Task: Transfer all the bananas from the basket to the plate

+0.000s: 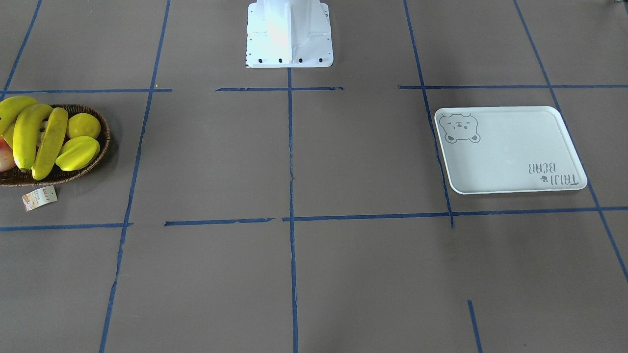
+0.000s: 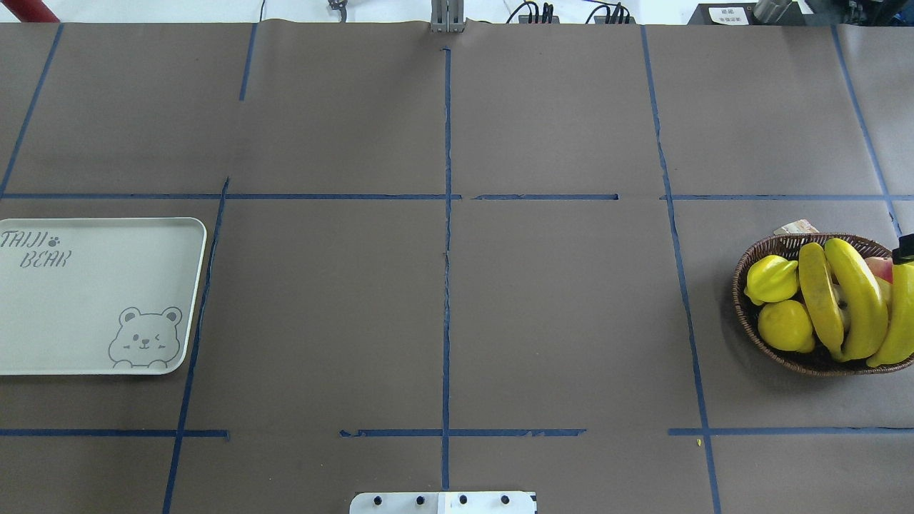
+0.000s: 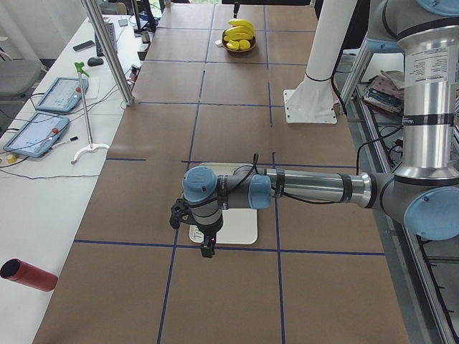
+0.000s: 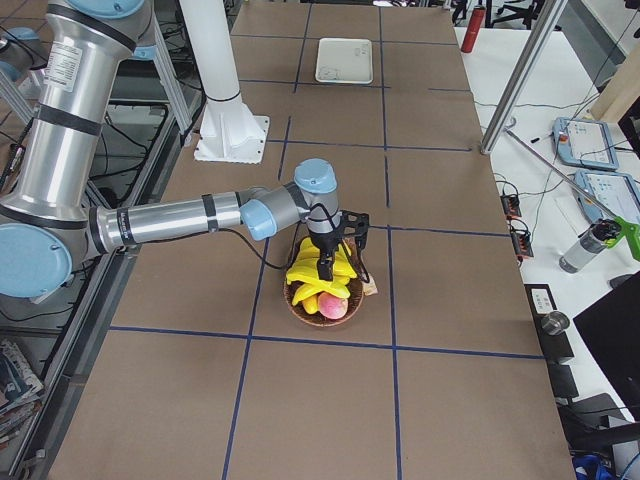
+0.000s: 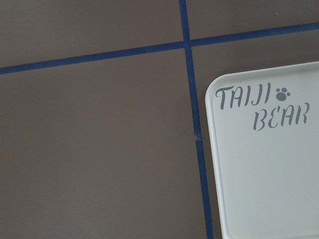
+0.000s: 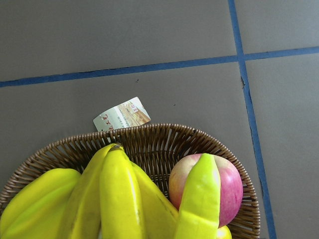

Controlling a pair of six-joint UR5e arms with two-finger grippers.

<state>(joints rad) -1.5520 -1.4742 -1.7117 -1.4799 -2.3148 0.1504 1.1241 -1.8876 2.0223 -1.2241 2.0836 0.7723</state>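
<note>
The bright yellow bananas [image 2: 850, 300] lie piled in a brown wicker basket [image 2: 742, 285] at the table's right end; they also show in the front view [image 1: 29, 137] and the right wrist view [image 6: 114, 199]. The white bear plate [image 2: 86, 300] lies empty at the left end. My right gripper [image 4: 325, 272] hangs just above the bananas; it is open. My left gripper [image 3: 208, 249] hangs over the plate's [image 3: 240, 229] outer edge; it is open. The left wrist view shows the plate's lettered corner [image 5: 269, 174].
In the basket, beside the bananas, lie a round lemon [image 2: 785, 325], a ridged starfruit [image 2: 771, 278] and a red-pink apple [image 6: 227, 184]. A paper tag [image 1: 39, 197] lies by the basket. The white robot base [image 1: 289, 34] stands at mid-table.
</note>
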